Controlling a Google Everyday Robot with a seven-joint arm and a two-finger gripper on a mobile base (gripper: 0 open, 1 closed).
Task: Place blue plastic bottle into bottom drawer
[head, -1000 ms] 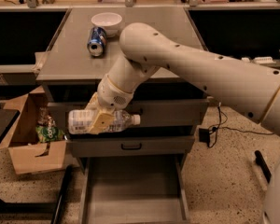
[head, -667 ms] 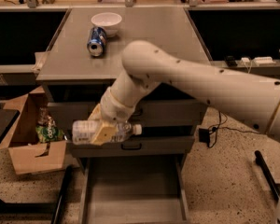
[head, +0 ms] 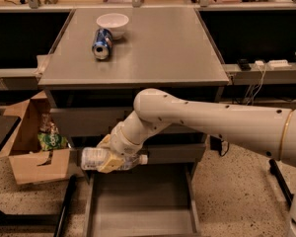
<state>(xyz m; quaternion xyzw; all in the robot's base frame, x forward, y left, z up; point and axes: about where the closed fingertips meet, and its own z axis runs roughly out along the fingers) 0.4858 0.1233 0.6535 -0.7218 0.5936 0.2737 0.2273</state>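
Grey metal bottom drawer [head: 138, 209] sits open below the desk's [head: 163, 53] front edge. Above its back left, the yellowish gripper [head: 112, 161] is closed tight around the small clear bluish plastic bottle [head: 92, 158], held sideways. Near the desk's far left corner rest a blue metal can [head: 102, 43] and a white bowl [head: 112, 21].

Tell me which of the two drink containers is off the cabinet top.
The blue plastic bottle: the tool holds it sideways above the open bottom drawer. The blue can lies on the cabinet top beside the white bowl.
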